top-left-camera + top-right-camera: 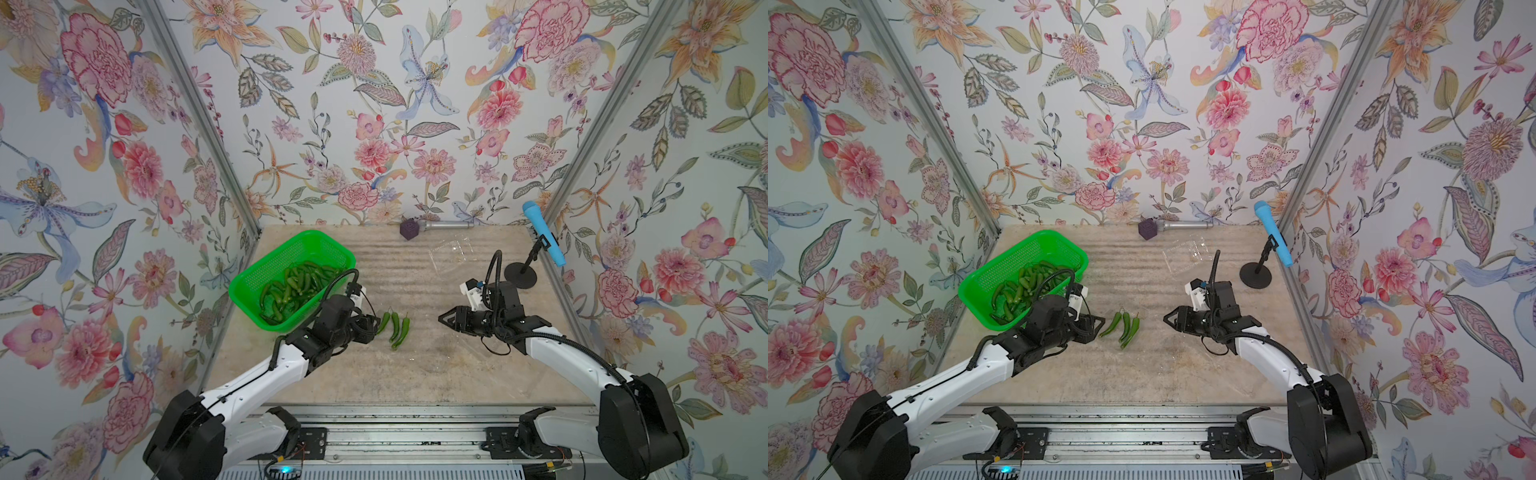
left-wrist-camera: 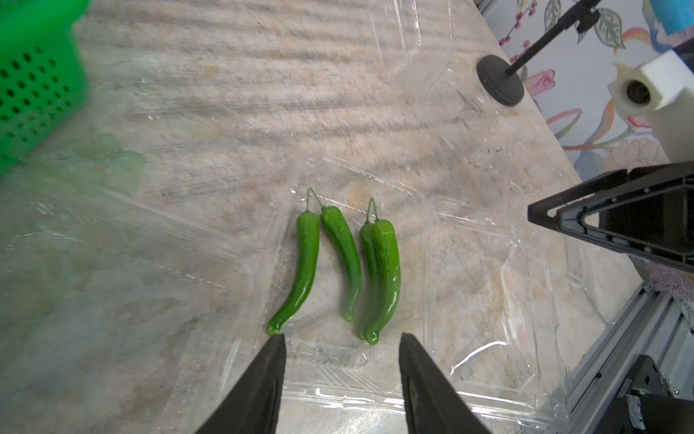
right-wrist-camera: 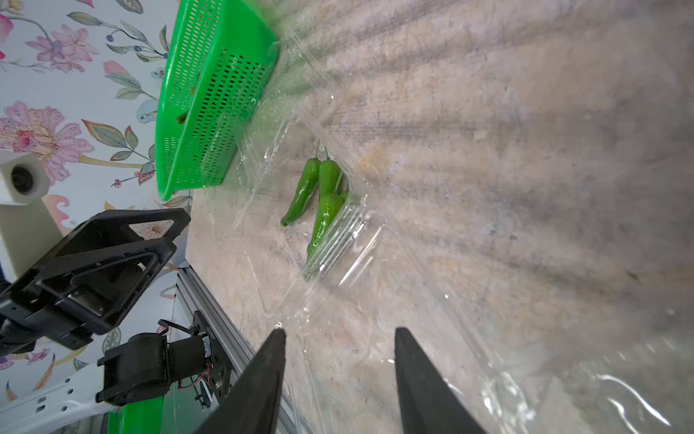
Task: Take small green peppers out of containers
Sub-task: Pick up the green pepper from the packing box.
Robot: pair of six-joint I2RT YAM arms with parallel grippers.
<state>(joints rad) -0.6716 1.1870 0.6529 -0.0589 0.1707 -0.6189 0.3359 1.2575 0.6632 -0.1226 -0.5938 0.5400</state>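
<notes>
Beside one basket, at least three peppers

— What's at ten o'clock on the table?
— A bright green perforated basket.
— And twelve?
— A silver microphone lying flat, with a purple foam cube on its head.
— Two o'clock?
— A blue microphone, tilted on a black round-based stand.

Bright, even overhead light filled both top views; soft striped shadows crossed the mottled beige table. The left wrist view was smeared at one edge: the bright green perforated plastic basket streaked, the slim glossy green peppers stayed sharp. Glare flashed off the clear thin-plastic clamshell container.
</notes>
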